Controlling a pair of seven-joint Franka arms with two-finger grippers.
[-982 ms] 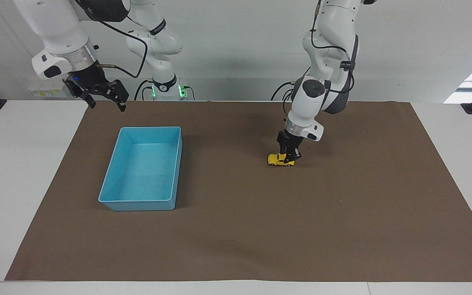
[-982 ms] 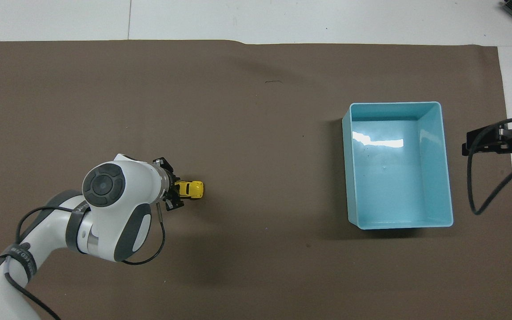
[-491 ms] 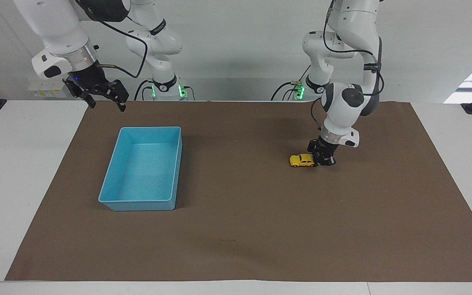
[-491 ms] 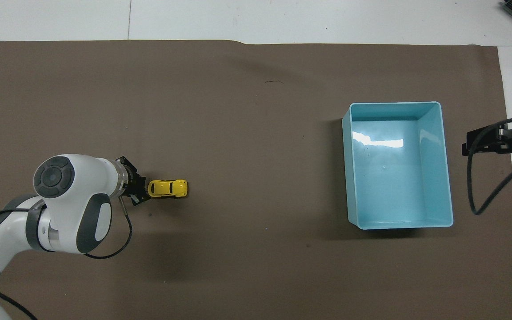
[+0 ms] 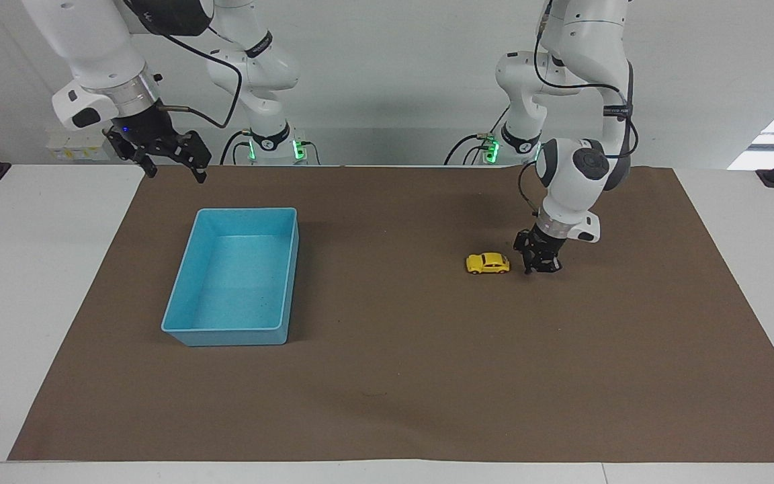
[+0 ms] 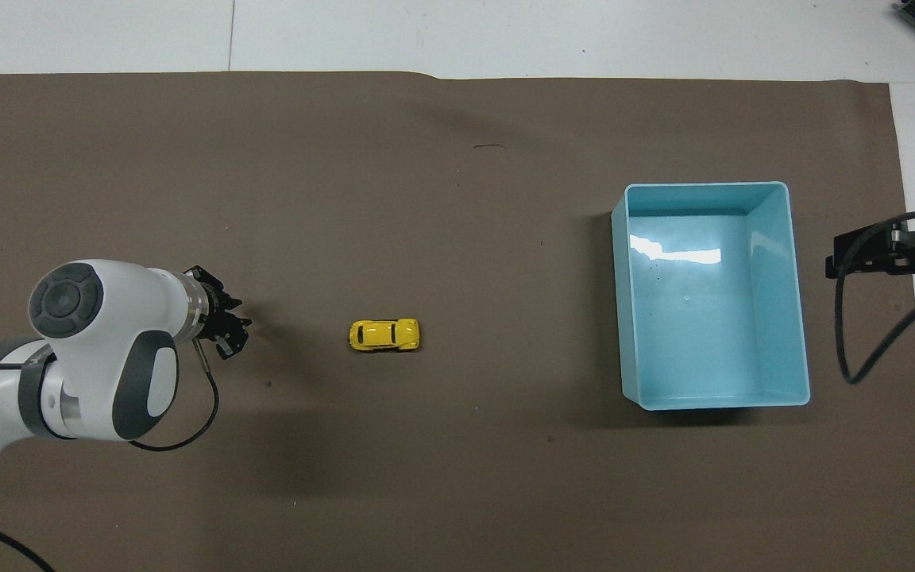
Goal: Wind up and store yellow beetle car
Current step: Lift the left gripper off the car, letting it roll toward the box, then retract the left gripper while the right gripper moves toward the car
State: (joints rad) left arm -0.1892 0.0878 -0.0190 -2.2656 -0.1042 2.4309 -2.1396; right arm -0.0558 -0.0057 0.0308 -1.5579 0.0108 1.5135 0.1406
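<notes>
The car [image 5: 488, 263] stands on its wheels on the brown mat [image 5: 387, 403], free of both grippers. It lies between the left gripper [image 5: 539, 263] and the blue tray [image 5: 189, 334], much closer to the gripper than to the tray, and about as far from the robots as the middle of the tray. In the overhead view the car [image 6: 384, 334] sits lengthwise along the table, one end toward the tray [image 6: 799, 318] and the other toward the left gripper [image 6: 227, 334].

The left gripper is down low at the mat, just beside the car at the left arm's end, apart from it and holding nothing. Whether its fingers are parted or closed I cannot tell (they show only as a dark cluster under the wrist).

The right arm waits. The right gripper [image 5: 170, 161] hangs in the air over the mat's side edge, beside the tray's long side, its fingers spread wide and empty. In the overhead view the right gripper [image 6: 886, 254] shows at the frame's edge, beside the tray. The tray has nothing in it.
</notes>
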